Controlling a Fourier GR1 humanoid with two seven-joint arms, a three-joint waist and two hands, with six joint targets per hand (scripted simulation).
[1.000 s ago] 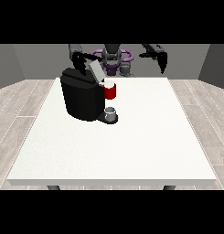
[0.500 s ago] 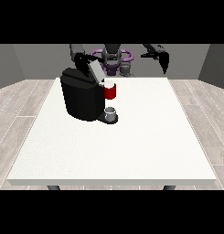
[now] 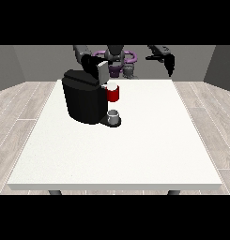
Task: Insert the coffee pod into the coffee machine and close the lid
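Currently the hand at the view's left [image 3: 94,62] sits behind the coffee machine [image 3: 86,97] lid [image 3: 103,72], probably to close it; fingers unreadable.

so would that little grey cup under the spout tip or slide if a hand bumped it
Probably slide rather than tip: the grey cup looks short and squat, standing upright on the base of the coffee machine. It seems small and likely light, so a nudge could push it off onto the white table.
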